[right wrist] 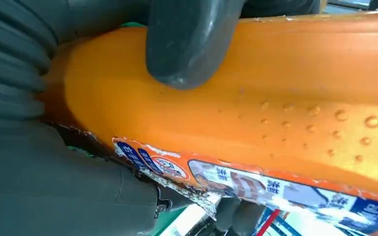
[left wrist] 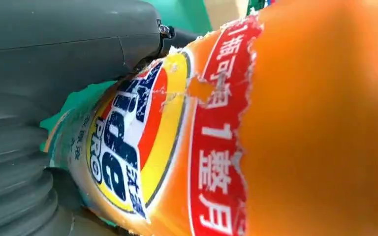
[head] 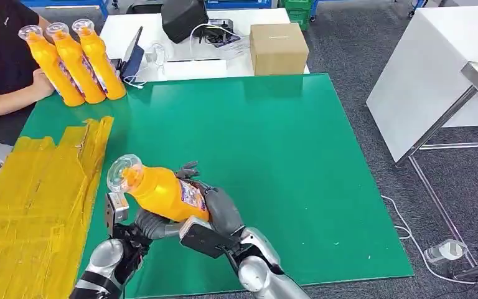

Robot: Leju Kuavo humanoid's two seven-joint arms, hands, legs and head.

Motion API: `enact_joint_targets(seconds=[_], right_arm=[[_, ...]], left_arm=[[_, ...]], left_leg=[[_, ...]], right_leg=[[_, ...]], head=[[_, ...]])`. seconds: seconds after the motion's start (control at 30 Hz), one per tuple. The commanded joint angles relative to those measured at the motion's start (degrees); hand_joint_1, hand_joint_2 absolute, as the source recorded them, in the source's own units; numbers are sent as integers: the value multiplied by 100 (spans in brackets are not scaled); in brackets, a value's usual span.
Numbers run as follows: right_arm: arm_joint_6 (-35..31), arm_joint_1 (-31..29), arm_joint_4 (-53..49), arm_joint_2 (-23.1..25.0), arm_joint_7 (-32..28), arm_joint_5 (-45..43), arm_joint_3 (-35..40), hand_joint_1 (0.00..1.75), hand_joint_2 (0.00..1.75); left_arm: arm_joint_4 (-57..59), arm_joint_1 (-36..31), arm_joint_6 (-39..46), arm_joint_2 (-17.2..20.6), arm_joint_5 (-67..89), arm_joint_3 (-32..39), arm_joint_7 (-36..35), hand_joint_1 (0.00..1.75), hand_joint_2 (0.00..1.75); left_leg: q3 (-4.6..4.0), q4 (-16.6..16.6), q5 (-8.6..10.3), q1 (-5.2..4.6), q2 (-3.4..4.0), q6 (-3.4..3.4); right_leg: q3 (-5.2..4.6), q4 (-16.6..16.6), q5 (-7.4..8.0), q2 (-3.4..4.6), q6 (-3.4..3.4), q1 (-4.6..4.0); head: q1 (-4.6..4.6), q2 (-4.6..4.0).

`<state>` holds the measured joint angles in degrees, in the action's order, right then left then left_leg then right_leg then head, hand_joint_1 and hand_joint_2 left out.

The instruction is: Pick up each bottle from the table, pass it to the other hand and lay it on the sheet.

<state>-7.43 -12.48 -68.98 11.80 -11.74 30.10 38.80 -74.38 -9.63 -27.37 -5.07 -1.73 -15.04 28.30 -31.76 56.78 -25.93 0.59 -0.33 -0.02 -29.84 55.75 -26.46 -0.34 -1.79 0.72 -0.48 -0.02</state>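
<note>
**Handover mid-air: both hands on the bottle**

The orange bottle (head: 162, 190) is being held tilted above the green table (head: 274, 162), cap end pointing toward the yellow sheet (head: 37, 199). The right hand (head: 215, 208) is wrapping its base and label end; the left hand (head: 140, 227) is cupping it from beneath, fingers closing on the body. Judgement: left grip needs to be firm before the right lets go, with release slow. Three more bottles (head: 78, 59) are standing at the far corner, next to a person's arm (head: 12, 93).
</note>
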Motion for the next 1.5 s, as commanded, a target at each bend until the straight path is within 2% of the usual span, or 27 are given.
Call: enact_joint_targets(seconds=[0.03,0.63,0.67,0.7,0.83,1.03,1.2,1.27,1.33,1.37,1.5], right_arm=[[69,-263,485,-15,-34,47,312,175,175],[-74,-111,490,-68,51,198,188,175,175],[-133,-110,502,-90,147,258,150,129,175],[-214,-91,462,-111,173,289,80,0,175],[-158,-68,239,-284,210,266,-127,0,175],[-96,6,-102,-366,213,277,-235,0,175],[-55,4,-38,-350,253,314,-159,0,175],[-58,23,-66,-365,257,334,-158,0,175],[-71,45,-101,-398,262,347,-162,0,175],[-71,43,-105,-408,262,347,-168,0,175],[-70,19,-203,-534,274,342,-175,0,175]], left_arm=[[263,-194,-10,2,-73,-74,14,175,175],[-41,-110,74,-64,-226,302,6,175,175],[-169,-110,328,-33,-20,380,66,175,175],[-273,-132,493,18,142,461,75,175,175],[-349,-342,1069,216,696,952,127,175,175],[-150,-362,1089,329,816,1618,245,175,175],[-88,-362,1085,184,1113,1639,321,175,175],[-118,-383,1360,231,1416,1552,367,175,175],[-75,-478,1872,357,2022,1494,285,175,175],[-61,-519,1856,390,1996,1530,286,175,175],[612,-966,3287,1082,3959,1166,93,175,175]], left_leg=[[10,-2,-2,3,5,2],[7,-1,-2,4,0,2],[11,-2,-3,5,-2,2],[5,0,-1,6,-2,1],[1,1,0,6,-4,1],[4,-1,1,5,3,0],[9,-1,-2,5,2,3],[6,-1,-2,5,-1,3],[5,1,-2,6,-1,3],[0,0,1,4,-1,1],[1,1,4,6,-6,-1]], right_leg=[[11,-6,1,4,7,-5],[10,-6,-1,-1,5,-5],[16,-8,-2,-2,6,-7],[8,-6,0,-3,5,-7],[5,-5,1,-4,5,-7],[3,-3,1,-1,5,-7],[10,-6,-2,-2,4,-7],[10,-6,-2,-3,3,-7],[9,-5,-2,-3,4,-7],[2,-2,0,-4,4,-5],[4,0,0,-8,10,-7]], head=[[0,0],[0,0],[0,0],[0,0],[2,0],[4,0],[2,0],[0,0],[0,0],[2,0],[2,0]])
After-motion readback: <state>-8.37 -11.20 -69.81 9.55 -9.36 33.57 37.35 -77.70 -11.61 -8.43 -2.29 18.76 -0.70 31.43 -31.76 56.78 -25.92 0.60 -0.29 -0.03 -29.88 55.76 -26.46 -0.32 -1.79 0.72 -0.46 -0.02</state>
